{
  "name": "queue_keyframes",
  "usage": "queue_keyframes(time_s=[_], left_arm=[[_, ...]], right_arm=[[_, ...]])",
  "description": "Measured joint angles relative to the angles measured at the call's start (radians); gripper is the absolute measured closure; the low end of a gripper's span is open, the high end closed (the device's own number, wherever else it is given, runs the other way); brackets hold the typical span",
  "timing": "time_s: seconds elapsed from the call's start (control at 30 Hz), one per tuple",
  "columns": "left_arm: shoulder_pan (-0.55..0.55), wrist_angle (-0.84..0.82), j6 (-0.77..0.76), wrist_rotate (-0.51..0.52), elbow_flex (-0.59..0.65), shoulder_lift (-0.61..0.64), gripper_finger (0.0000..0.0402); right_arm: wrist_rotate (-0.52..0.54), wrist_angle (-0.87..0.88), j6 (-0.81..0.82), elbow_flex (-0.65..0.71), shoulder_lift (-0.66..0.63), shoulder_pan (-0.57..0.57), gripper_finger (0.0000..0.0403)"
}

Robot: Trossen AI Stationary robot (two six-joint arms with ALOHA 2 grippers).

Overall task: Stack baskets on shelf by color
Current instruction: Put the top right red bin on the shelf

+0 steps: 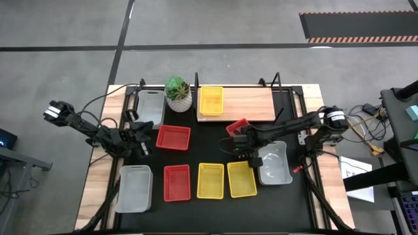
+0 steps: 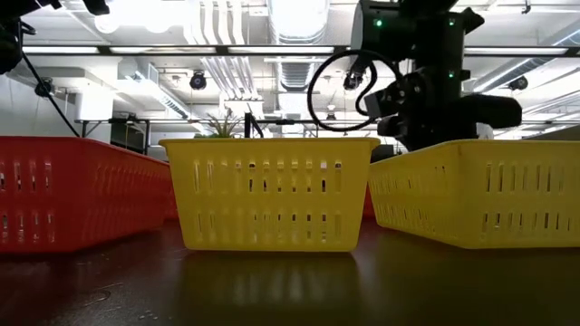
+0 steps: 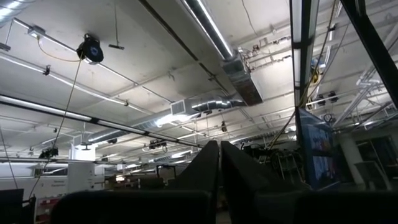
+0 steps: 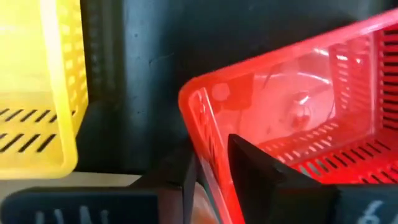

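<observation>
Four baskets in the nearest row of the desk (image 1: 215, 212): grey-white basket (image 1: 133, 188), red basket (image 1: 176, 182), two yellow baskets (image 1: 210, 180) side by side, all flat, not yet sorted. Another grey-white one (image 1: 274, 163) at the right, partly under the right arm. Mid-desk, a second red basket on the desk (image 1: 173, 137), beside the left pincer (image 1: 142, 134); fingers pressed together and aimed at the ceiling, so probably parked, holding nothing. Farther in, right pincer (image 4: 211, 177) straddling the wall of a tilted red basket (image 4: 292, 124), one finger inside, one outside; closing on the rim, though whether firmly clamped cannot be told. Tilted likely because gripped at one edge only. Farthest back, wooden shelf (image 1: 251, 104) carrying a yellow basket (image 1: 210, 101) at its left end, probably the start of the yellow stack; bare board beside it for red. Left of that, plant pot (image 1: 178, 94) and one more grey-white basket (image 1: 150, 106).
</observation>
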State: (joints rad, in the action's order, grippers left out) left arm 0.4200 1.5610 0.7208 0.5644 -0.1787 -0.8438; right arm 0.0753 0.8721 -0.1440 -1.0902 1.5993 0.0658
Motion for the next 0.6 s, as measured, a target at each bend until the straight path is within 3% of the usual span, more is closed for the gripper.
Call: queue_keyframes(time_s=[0.23, 0.6], left_arm=[[0.000, -0.001, 0.000, 0.006, 0.000, 0.000, 0.0400], [0.000, -0.008, 0.023, 0.050, 0.001, 0.000, 0.0400]], right_arm=[[0.003, 0.012, -0.018, -0.030, 0.032, 0.001, 0.0387], [0.000, 0.175, 0.025, -0.237, 0.026, 0.001, 0.0394]])
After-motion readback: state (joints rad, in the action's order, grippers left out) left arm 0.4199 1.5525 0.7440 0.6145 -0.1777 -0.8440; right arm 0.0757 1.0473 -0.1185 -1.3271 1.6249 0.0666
